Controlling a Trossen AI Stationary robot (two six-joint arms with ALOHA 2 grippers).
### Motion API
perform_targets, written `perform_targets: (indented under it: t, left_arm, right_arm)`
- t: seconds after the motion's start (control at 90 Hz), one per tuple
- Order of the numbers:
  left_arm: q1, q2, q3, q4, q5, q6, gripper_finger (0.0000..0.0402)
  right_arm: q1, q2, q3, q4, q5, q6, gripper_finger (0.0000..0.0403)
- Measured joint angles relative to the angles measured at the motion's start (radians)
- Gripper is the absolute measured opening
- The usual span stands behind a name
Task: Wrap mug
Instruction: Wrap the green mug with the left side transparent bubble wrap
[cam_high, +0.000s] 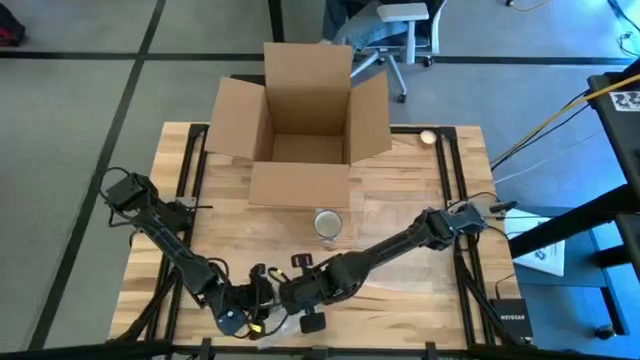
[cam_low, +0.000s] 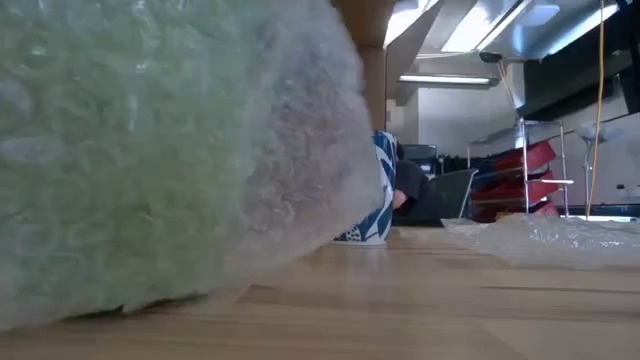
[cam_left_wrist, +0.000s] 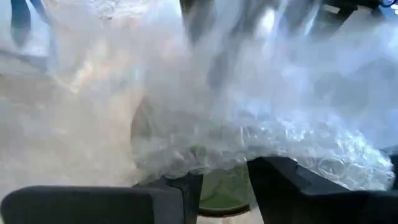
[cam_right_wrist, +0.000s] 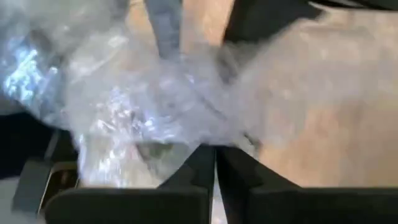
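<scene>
Nearest the front edge of the table (cam_high: 400, 260), both grippers are working at a sheet of bubble wrap (cam_left_wrist: 261, 124), bunched close together there. The left gripper (cam_left_wrist: 222, 186) is showing a gap between its fingers, with the wrap's hem draped over their tips; whether they are pinching it I cannot tell. The right gripper (cam_right_wrist: 215, 168) is holding its fingers almost closed, apparently nipping a fold of the film (the wrist view is too veiled by plastic to be sure of the bite).

Farther in, near the table's middle, another cup (cam_high: 327, 224) is standing upright and bare, well apart from both grippers and in front of the open cardboard box (cam_high: 300, 120). In the low view its blue-patterned side is peeking out behind the lifted wrap, with more wrap lying flat off to one side.

Judging from this, the wrapping itself is under way: the sheet is already around the green mug, and only finishing the wrap is still left.
</scene>
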Motion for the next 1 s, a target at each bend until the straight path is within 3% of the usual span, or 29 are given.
perform_targets:
  t: [0.122, 0.367, 0.578, 1.0]
  left_arm:
    - [0.001, 0.000, -0.001, 0.001, -0.005, -0.003, 0.0105]
    - [0.006, 0.001, -0.002, -0.003, -0.012, -0.021, 0.0105]
    - [0.006, 0.002, -0.003, 0.001, -0.011, -0.023, 0.0105]
    - [0.000, -0.095, -0.004, -0.005, 0.009, -0.012, 0.0105]
  right_arm:
    - [0.000, -0.031, 0.000, -0.042, 0.008, 0.000, 0.0000]
    - [0.002, 0.001, 0.002, 0.176, 0.021, 0.002, 0.0000]
    - [0.000, 0.109, 0.003, 0.129, 0.014, 0.052, 0.0000]
    - [0.003, 0.138, 0.000, 0.117, 0.017, 0.061, 0.0000]
